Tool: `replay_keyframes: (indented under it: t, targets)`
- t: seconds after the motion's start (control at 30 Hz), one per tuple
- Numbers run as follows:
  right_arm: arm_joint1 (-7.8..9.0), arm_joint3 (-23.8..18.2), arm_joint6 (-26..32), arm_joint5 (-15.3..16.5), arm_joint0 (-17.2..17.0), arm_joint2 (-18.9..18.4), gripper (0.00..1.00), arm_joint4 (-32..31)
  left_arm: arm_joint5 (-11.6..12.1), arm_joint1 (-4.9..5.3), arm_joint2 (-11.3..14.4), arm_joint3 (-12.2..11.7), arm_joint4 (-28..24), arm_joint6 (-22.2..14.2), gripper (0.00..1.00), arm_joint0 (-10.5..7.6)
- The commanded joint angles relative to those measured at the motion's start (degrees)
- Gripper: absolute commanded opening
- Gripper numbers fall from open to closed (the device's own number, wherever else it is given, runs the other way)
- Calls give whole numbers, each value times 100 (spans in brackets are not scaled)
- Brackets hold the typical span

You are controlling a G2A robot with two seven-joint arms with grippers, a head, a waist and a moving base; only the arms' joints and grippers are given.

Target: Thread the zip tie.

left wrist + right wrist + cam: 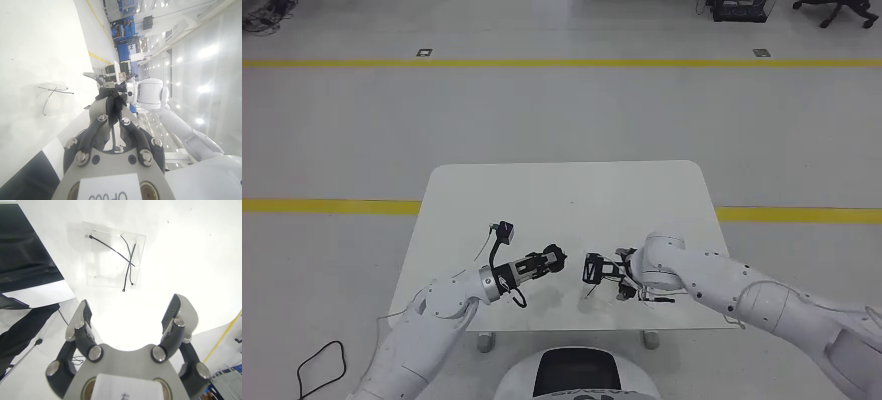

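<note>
Right gripper [130, 304] apart near zip ties [113, 250]; left gripper [111, 96] together, perhaps on one

In the top view the white left arm [437, 315] comes in from 7 o'clock and stretches toward 2 o'clock. It ends in the grey-and-black left gripper [550, 258], whose two fingers are pressed together at the tips. The white right arm [742, 295] comes in from 4 o'clock, its wrist turned toward 9 o'clock. Its grey-and-black right gripper [592, 268] points down at the table, near the left one but apart, jaws spread wide and ribbed black pads [169, 311] well separated.
</note>
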State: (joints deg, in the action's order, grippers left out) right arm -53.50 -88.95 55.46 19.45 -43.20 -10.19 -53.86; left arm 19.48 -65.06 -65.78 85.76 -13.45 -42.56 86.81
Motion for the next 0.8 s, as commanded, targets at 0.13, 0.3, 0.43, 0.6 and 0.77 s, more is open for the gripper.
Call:
replay_keyframes:
  t: [0.13, 0.3, 0.43, 0.6, 0.77]
  targets:
    - [-48, -26, -133, 3, -13, 45, 94, -96, 0, 0, 0, 0, 0, 0, 0, 0]
    - [-101, 53, -233, 3, -25, 45, 46, -16, 0, 0, 0, 0, 0, 0, 0, 0]
    - [-159, 157, -236, 3, -13, 45, 40, 136, 0, 0, 0, 0, 0, 0, 0, 0]
    - [-264, 283, -327, 3, -38, 45, 38, 132, 0, 0, 0, 0, 0, 0, 0, 0]
    - [-373, 451, -526, 3, -89, 45, 36, 57, 0, 0, 0, 0, 0, 0, 0, 0]
